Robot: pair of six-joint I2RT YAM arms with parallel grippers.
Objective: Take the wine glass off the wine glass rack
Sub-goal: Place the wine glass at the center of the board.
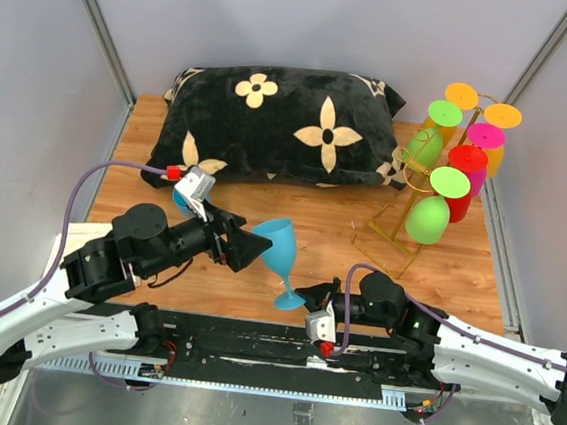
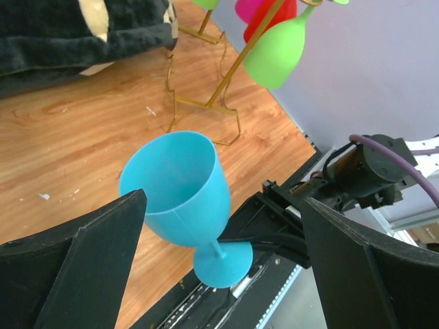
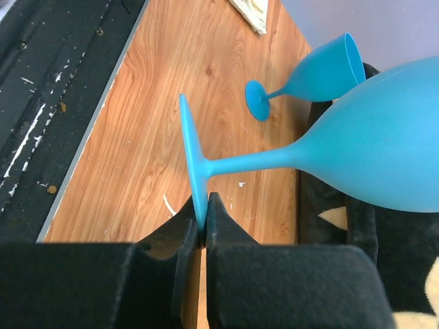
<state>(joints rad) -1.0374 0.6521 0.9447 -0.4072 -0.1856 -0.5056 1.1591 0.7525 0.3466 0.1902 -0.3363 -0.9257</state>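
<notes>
Left of the rack (image 1: 399,221), right gripper (image 3: 204,219) clamps the wine glass (image 1: 278,244).

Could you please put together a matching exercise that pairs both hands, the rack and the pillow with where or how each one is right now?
Column A
1. left hand
2. right hand
3. wine glass rack
4. pillow

Column B
a. lying along the back of the table
b. shut on the foot of the blue wine glass
c. open, with the bowl of that glass just beyond its fingertips
d. standing at the back right, hung with coloured glasses

Pairs: 1-c, 2-b, 3-d, 4-a
</notes>
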